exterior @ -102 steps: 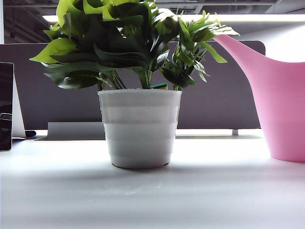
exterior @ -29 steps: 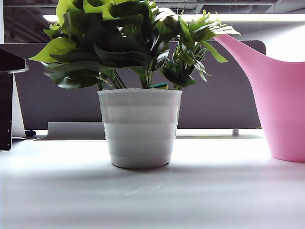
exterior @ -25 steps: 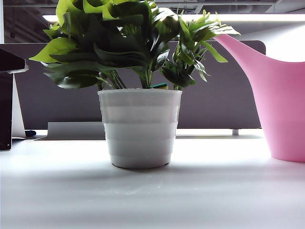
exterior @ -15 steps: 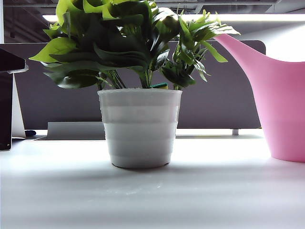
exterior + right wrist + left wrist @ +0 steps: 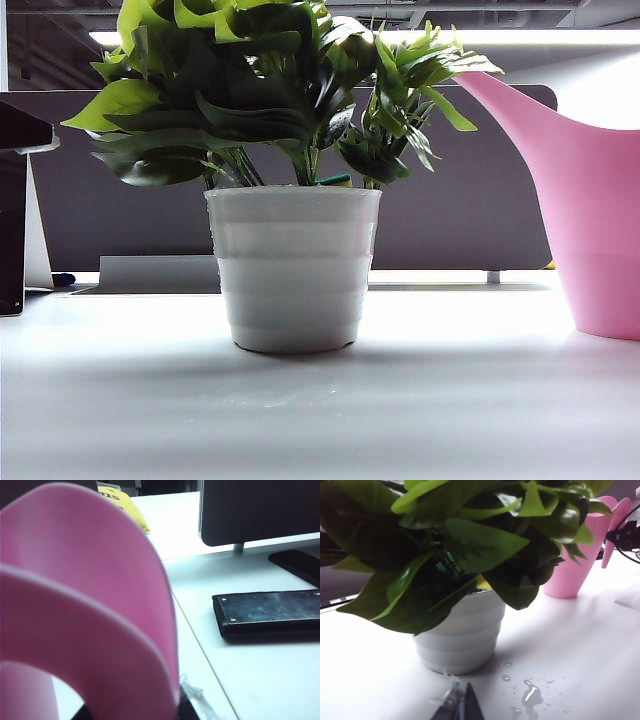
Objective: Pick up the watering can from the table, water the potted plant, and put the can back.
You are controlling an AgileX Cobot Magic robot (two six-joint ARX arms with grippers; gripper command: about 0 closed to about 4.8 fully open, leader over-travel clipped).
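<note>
The watering can [image 5: 595,215] stands upright on the surface [image 5: 320,410] just beside the potted plant [image 5: 290,180], on the side away from the dark laptop-like edge [image 5: 12,225], its long spout rising at a slant toward the plant's leaves. In the right wrist view the can's pink handle loop [image 5: 90,615] fills the near field, so the right gripper [image 5: 132,711] sits right at the handle — its dark tips barely show beneath the pink band, and whether they have closed on it cannot be told. The left gripper [image 5: 461,706] rests low in front of the plant's white pot [image 5: 460,637], its tips apparently together and holding nothing, with water drops [image 5: 530,694] on the surface nearby. The right arm is plainly the nearer one — the lift should go up and toward the plant along the spout's line.
</note>
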